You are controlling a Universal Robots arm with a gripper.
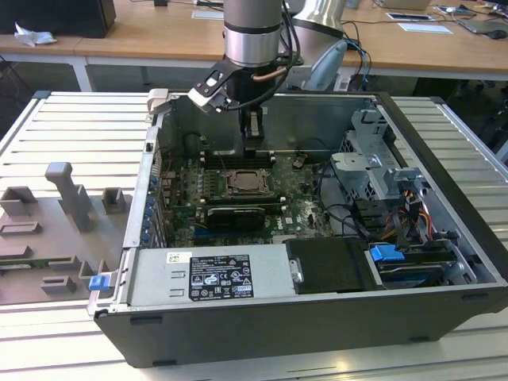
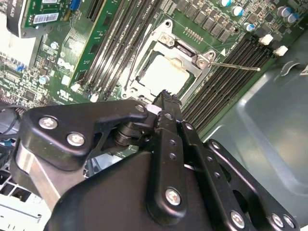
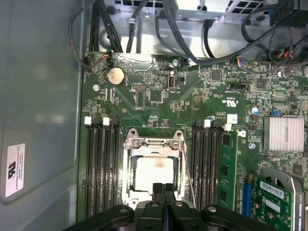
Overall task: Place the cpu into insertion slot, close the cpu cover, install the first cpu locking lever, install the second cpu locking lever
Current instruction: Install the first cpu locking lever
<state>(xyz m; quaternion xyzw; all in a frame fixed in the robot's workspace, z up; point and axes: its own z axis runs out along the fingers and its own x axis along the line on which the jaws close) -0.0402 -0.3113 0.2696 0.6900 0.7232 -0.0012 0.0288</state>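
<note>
Empty gripper (image 3: 163, 188) poised over the seated cpu (image 3: 154, 174)

In both wrist views the fingers are pressed together with nothing between them, their tips hanging just over the near edge of the slot (image 3: 154, 142). The cpu lies flat inside it, pale face up. The cover (image 3: 132, 168) lies down around the chip and frames it. Beside the slot, a thin lever (image 2: 236, 66) stands out free over the memory slots (image 3: 102, 168), not latched. Past these lies the green board (image 3: 154, 110). In the exterior view the arm reaches straight down into the open case (image 1: 444, 159).
</note>
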